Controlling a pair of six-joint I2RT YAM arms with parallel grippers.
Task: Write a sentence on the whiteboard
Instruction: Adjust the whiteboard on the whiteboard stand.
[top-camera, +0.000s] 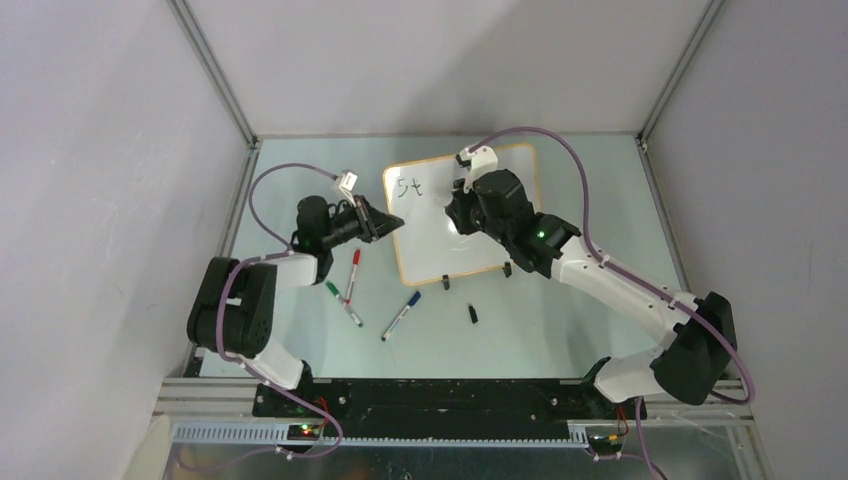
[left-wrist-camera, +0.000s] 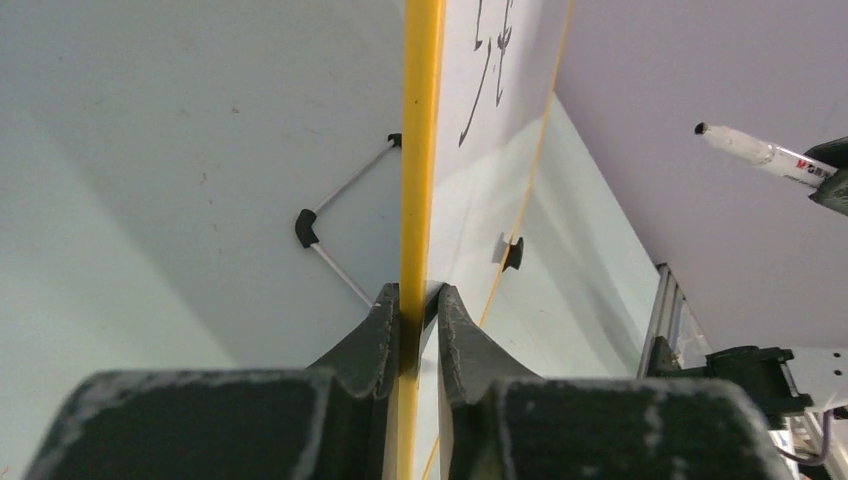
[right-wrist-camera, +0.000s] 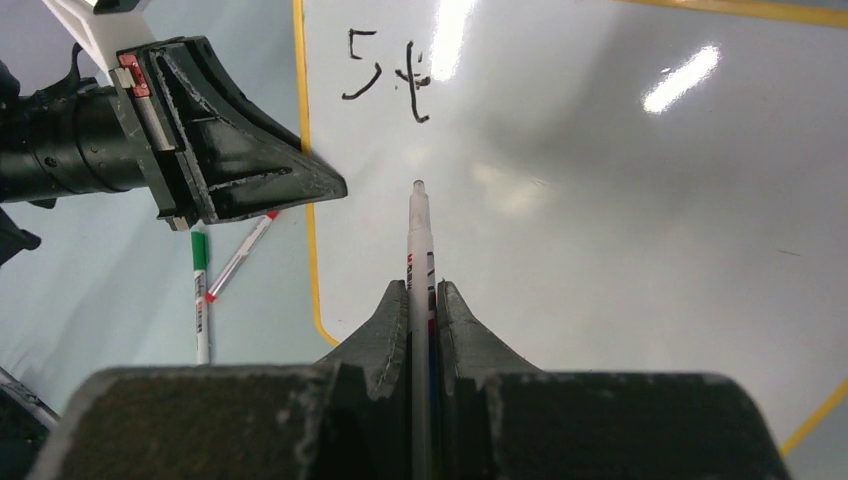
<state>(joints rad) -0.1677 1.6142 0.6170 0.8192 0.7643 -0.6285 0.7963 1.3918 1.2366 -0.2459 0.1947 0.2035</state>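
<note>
I judge the job barely begun. The thin black handwritten lettering (right-wrist-camera: 385, 75) reads only "St", at the upper left of the glossy white whiteboard with the orange-yellow rim (top-camera: 440, 245). That board lies at the upper centre of the top view, and the rest of the sentence is left to write. My left gripper (left-wrist-camera: 412, 295) is clamped on the board's left rim. My right gripper (right-wrist-camera: 420, 290) is closed on a white-bodied marker (right-wrist-camera: 418, 225), its tip just below the letters; whether it touches I cannot tell.

I count:
- one board with two black clip feet (top-camera: 445, 281)
- two letters
- four markers: the held one, plus a red-capped marker (top-camera: 353, 272), a green-capped marker (top-camera: 343, 304) and a blue-capped marker (top-camera: 401, 316) loose on the table below the board
- one small black cap (top-camera: 472, 313)
</note>
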